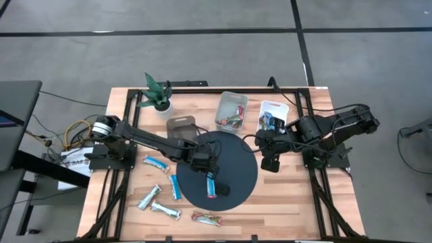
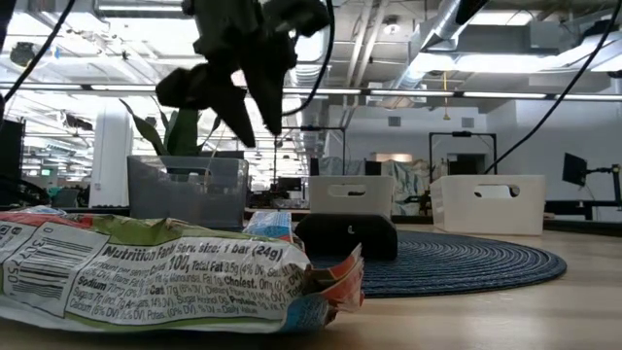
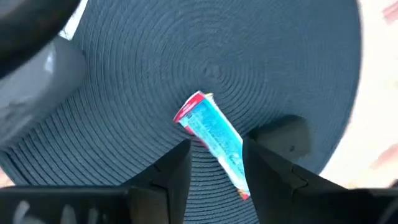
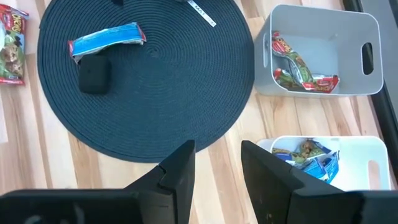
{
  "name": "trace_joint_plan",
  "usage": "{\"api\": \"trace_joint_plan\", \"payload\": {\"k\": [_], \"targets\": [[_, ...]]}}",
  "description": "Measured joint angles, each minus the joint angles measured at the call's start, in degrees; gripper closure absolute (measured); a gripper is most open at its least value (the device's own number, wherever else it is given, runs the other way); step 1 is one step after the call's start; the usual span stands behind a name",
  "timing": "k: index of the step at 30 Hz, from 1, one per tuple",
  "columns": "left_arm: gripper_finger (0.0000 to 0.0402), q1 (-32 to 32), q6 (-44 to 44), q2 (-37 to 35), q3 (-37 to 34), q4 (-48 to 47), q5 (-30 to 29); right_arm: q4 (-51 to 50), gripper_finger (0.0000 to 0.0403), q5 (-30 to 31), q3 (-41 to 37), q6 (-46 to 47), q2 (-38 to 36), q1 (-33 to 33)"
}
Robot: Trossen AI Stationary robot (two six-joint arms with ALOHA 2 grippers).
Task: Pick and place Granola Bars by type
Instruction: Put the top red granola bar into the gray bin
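A blue-and-white granola bar point(image 3: 210, 129) with red ends lies flat on the round dark mat point(image 1: 236, 155), beside a small black block point(image 1: 223, 190). My left gripper point(image 3: 214, 152) hovers open above that bar, one finger on either side of it, and stands high over the mat in the low view point(image 2: 248, 78). My right gripper point(image 4: 214, 158) is mostly shut, holds nothing, and hangs over the mat's right edge point(image 1: 270, 162). More bars lie on the wood at the near left: blue ones point(image 1: 155, 163), silvery ones point(image 1: 165, 210) and a red-green one point(image 1: 207, 218).
At the far side stand a white bin point(image 1: 223, 101) holding red-green bars, a white bin point(image 1: 282, 106) holding blue bars, a grey see-through bin point(image 1: 181, 128) and a potted plant point(image 1: 156, 94). A white label is on my left arm.
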Motion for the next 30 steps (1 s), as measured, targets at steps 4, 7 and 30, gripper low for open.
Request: {"api": "trace_joint_plan", "payload": {"k": [4, 7, 30], "targets": [[0.0266, -0.02, -1.51, 2.73, 0.00, -0.58, 0.21, 0.02, 0.0280, 0.00, -0.01, 0.04, 0.00, 0.00], [0.0266, -0.01, -1.51, 4.41, 0.00, -0.34, 0.76, 0.09, 0.0280, -0.02, -0.02, 0.04, 0.00, 0.00], [0.0281, -2.01, -0.69, 5.93, 0.00, 4.43, -0.09, 0.36, 0.0280, -0.02, -0.02, 0.13, 0.00, 0.00]]}}
